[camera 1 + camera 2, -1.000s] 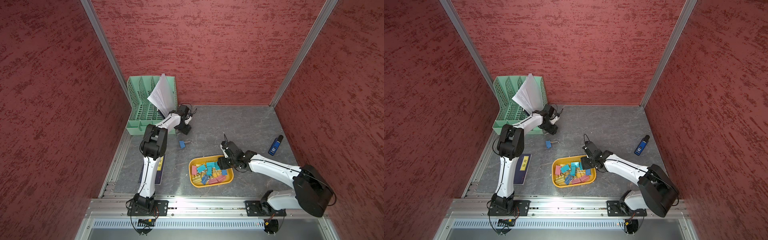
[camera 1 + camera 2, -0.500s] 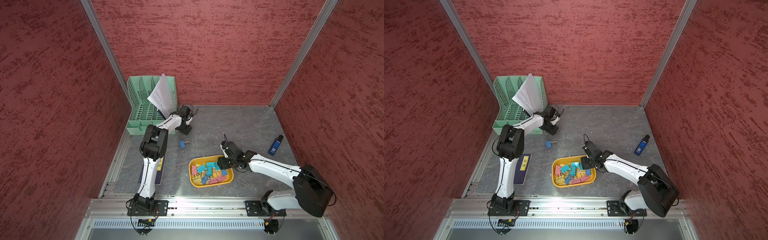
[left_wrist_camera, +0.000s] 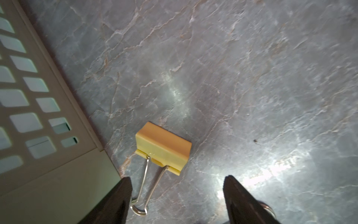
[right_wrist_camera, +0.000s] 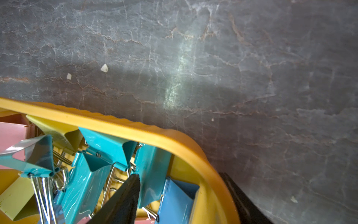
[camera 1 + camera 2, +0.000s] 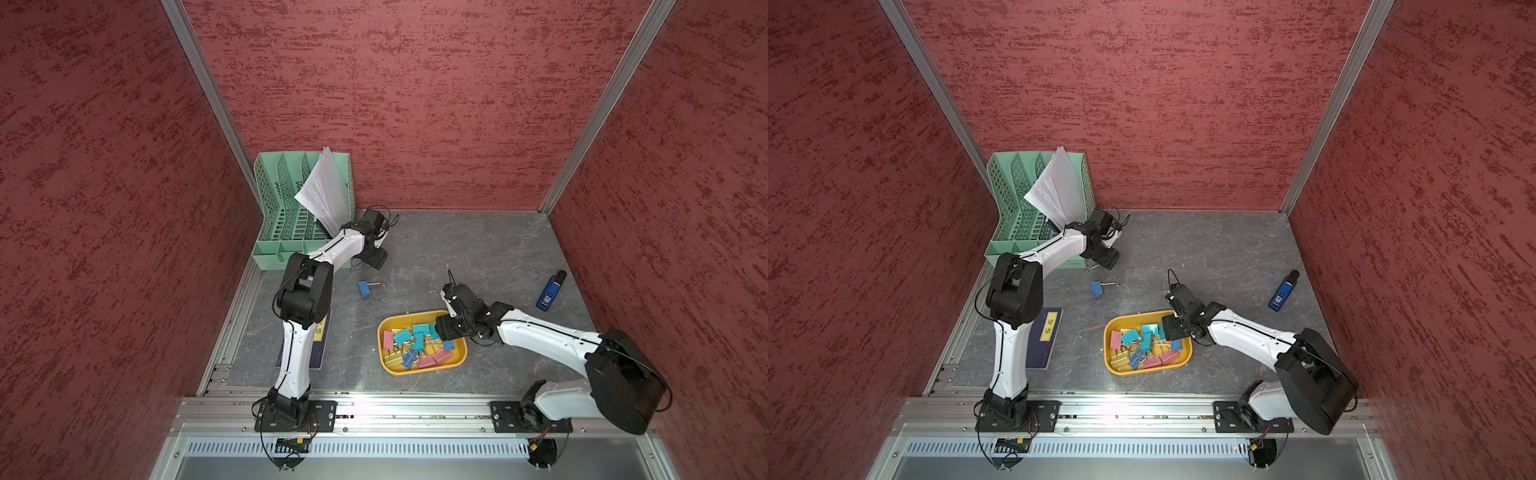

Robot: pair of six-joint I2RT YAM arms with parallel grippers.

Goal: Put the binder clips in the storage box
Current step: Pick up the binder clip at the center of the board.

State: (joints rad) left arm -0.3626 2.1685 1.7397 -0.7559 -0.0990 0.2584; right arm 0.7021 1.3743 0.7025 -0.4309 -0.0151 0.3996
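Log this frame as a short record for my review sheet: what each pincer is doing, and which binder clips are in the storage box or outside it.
left pincer: open, low over yellow clip
yellow clip: on table beside green file organizer, wire handles toward the pincer
right pincer: open, straddling storage box rim, one finger inside, one outside
clips in box: mixed pile of teal, pink, yellow, blue
outside box: yellow clip; blue clip
task status: unfinished

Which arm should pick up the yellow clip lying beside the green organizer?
Left. The left fingers, open, flank the wire handles of the yellow clip; the right fingers straddle the storage box rim.
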